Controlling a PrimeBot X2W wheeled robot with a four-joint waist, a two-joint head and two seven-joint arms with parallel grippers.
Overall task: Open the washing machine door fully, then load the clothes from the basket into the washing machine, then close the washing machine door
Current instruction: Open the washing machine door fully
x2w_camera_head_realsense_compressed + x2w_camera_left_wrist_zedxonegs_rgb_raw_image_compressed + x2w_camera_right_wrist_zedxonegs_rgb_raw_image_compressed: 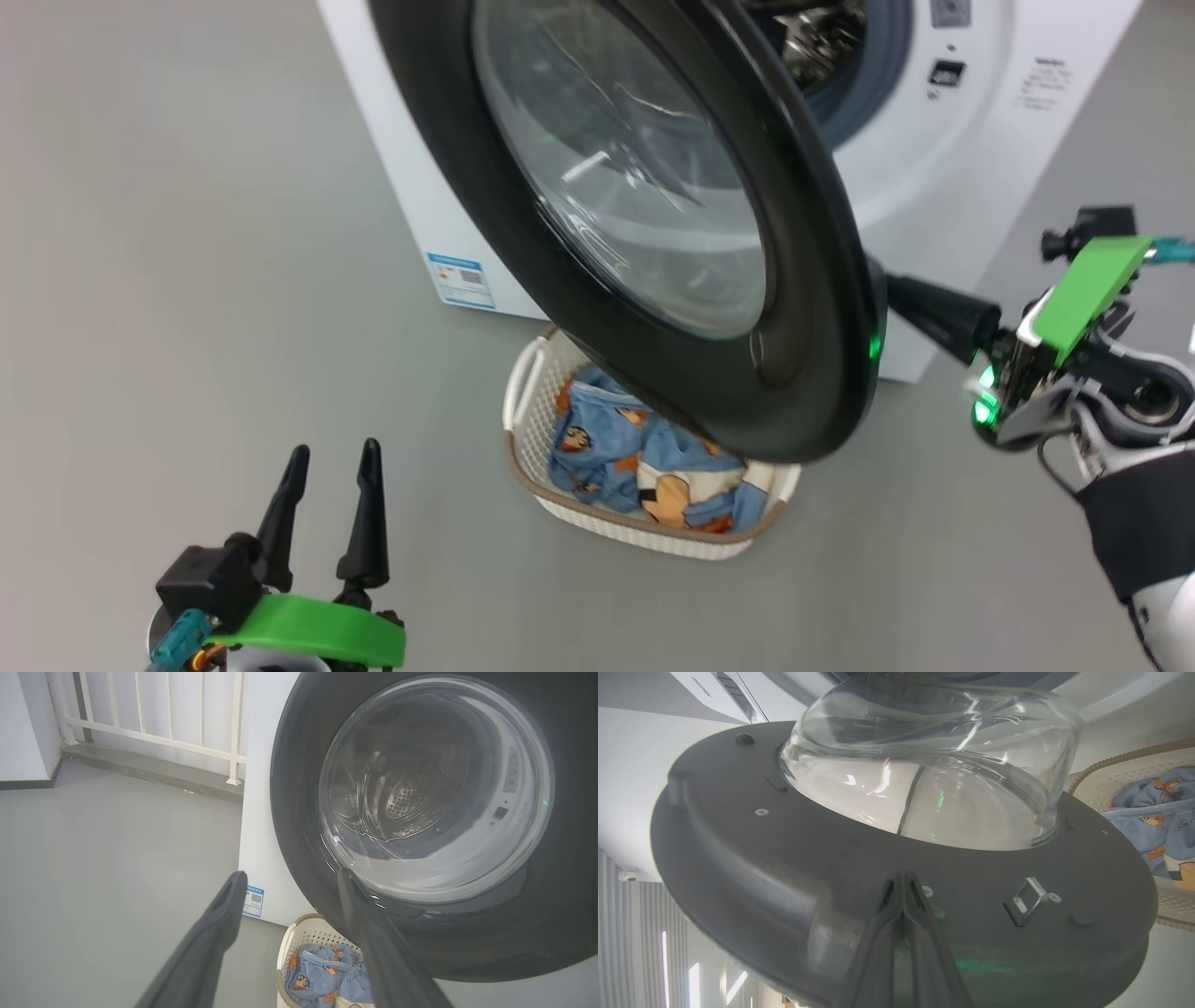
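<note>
the head camera is looking steeply down from above at the washing machine door (812, 308) and the basket (644, 534) on the floor (187, 280) beneath it, from a middling distance. the left wrist camera is sitting low, looking along the left gripper (292, 875) at the door's outer glass. the right wrist camera is pointing along the right gripper (902, 879), very close against the door's grey inner face. all three are sharing the door and basket.
</note>
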